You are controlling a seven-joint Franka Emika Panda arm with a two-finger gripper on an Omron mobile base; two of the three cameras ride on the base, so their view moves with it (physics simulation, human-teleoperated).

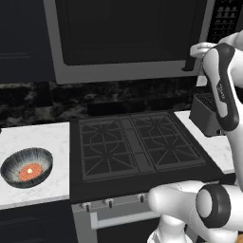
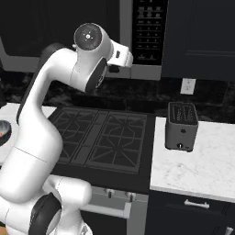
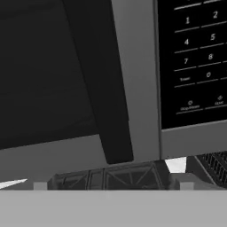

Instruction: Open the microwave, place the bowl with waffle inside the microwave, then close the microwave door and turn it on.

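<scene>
- White marble counter sits left of the black gas stove, carrying the round dark grey-blue bowl with the small orange-red waffle inside it.
- Above the stove hangs the large grey-framed microwave, its dark glass door shut.
- My gripper is raised just before the door's dark vertical bar handle, beside the black button panel; whether my fingers are spread or pressed together, I cannot tell.
- A small dark toaster stands on the counter to the right.

From behind-right I see my arm arching over the stove toward the microwave, with the toaster on the bench.
</scene>
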